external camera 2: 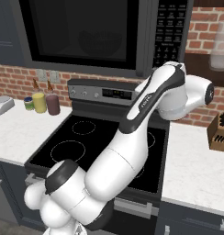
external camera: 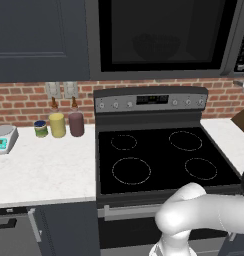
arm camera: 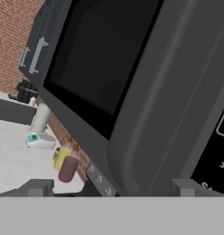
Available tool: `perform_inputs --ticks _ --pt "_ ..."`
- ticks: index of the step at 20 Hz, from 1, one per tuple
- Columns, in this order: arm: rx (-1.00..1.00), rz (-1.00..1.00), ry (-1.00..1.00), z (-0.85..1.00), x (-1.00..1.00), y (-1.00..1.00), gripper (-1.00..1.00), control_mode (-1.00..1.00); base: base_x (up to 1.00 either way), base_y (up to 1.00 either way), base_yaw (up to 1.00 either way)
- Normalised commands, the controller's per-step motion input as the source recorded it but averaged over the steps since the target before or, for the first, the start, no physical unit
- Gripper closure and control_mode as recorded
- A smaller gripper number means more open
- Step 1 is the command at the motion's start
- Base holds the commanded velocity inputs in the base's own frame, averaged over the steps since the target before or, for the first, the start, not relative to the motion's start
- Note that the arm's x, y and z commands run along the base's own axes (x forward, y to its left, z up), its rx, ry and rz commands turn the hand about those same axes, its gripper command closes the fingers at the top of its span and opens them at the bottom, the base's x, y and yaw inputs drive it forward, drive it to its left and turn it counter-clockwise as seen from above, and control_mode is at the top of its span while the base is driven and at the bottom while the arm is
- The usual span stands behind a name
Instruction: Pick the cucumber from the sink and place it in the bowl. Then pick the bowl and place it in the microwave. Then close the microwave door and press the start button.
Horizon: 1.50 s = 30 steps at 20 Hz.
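Because the microwave door (external camera: 161, 37) already sits flush against the microwave (external camera 2: 100, 34), the coming move turns on the control panel (external camera 2: 170, 32) — the dark strip of buttons at the right end of the cabinet, where the start button should be. In the hand view the end effector (arm camera: 111, 188) looks obliquely along the door front: its two finger tips stand wide apart at the bottom edge with nothing between them, so it is released and empty. The door's long curved bar handle (arm camera: 146, 124) runs up the middle of that view, and a corner of the panel (arm camera: 221, 137) lies just beyond it, on the lower right edge. The panel therefore lies ahead of the end effector and off to that side, close by; which button is "start" is too small to tell.

The door is a wide dark grey slab with a large black window. Through the glass the bowl (external camera: 155, 46) shows as a faint rounded outline in the cavity; the cucumber cannot be made out.

By this evidence, the task is at its last step — the press. On the counter (external camera: 44, 170) left of the stove (external camera: 161, 155) stand jars and a scale, well apart from the work.
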Motion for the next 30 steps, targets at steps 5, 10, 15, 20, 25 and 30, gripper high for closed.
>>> perform_inputs --ticks 5,10,15,20,25,30 --pt "0.0 0.21 0.0 -0.02 0.45 -0.23 -1.0 -1.0 0.0 0.0 0.0" --pt "0.0 0.23 0.0 -0.03 0.5 -0.19 -1.0 -1.0 0.0 0.0 0.0" --pt "0.0 0.13 0.01 0.0 0.5 -0.01 -1.0 -1.0 0.0 0.0 0.0" --pt "0.0 0.01 0.01 0.0 0.52 0.0 -1.0 -1.0 0.0 0.0 0.0" --pt "0.0 -0.06 0.0 0.0 0.41 0.06 -1.0 -1.0 0.0 0.0 0.0" --pt "0.0 -0.2 0.0 0.0 0.31 0.18 -1.0 -1.0 0.0 0.0 0.0"
